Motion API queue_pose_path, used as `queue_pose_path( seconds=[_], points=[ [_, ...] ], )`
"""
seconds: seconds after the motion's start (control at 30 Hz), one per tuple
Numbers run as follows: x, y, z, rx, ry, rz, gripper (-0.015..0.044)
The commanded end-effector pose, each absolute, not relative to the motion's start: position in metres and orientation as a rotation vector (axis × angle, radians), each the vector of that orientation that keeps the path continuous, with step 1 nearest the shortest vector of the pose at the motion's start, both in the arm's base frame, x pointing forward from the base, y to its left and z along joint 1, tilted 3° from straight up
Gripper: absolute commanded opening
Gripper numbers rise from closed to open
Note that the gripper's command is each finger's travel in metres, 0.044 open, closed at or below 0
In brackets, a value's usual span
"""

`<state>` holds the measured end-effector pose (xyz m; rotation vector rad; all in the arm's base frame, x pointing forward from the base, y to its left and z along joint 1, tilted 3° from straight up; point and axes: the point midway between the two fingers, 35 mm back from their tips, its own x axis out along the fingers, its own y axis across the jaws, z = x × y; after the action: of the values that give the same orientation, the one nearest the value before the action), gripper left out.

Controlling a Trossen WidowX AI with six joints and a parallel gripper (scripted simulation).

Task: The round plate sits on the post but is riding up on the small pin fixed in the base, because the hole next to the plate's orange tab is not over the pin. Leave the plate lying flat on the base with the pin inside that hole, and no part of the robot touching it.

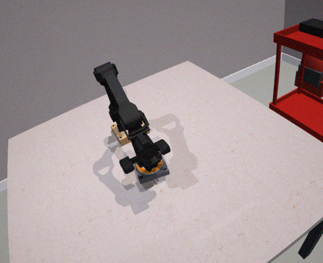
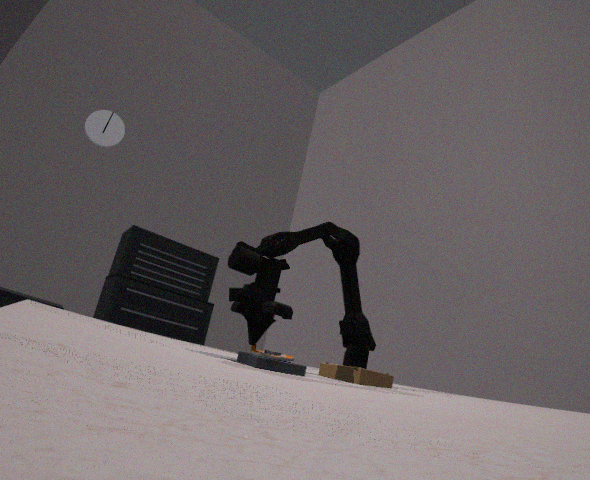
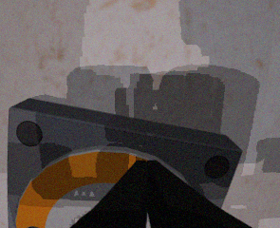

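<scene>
The round plate with an orange ring [image 1: 141,169] [image 2: 286,357] [image 3: 83,163] sits on the dark grey square base [image 1: 154,177] [image 2: 270,364] [image 3: 83,128]. My gripper [image 1: 149,170] [image 2: 253,344] [image 3: 145,170] is shut with nothing seen between its fingers. It points down, its tips at the plate's outer edge. A small raised orange piece [image 2: 254,348], perhaps the tab, shows right under the tips; contact looks likely but is not certain. The fingers hide much of the plate in the wrist view. The pin and the tab's hole cannot be made out, nor can I tell whether the plate lies flat.
The arm's wooden mounting block [image 1: 123,139] [image 2: 354,374] is behind the base on the pale table [image 1: 212,170] [image 2: 181,413]. Dark round spots [image 3: 29,133] mark the base's corners. A red cart [image 1: 303,119] is beyond the table, and a dark drawer cabinet [image 2: 155,284] is in the background.
</scene>
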<state>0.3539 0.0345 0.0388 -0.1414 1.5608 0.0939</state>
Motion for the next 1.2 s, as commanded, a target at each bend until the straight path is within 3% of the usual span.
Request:
queue_pose_path(
  seconds=[0.0,1.17],
  points=[
    [0.348,0.028,0.036,-0.147,1.578,0.087,0.0000],
    [0.334,0.007,0.040,-0.149,1.580,0.085,0.0000]
  ],
)
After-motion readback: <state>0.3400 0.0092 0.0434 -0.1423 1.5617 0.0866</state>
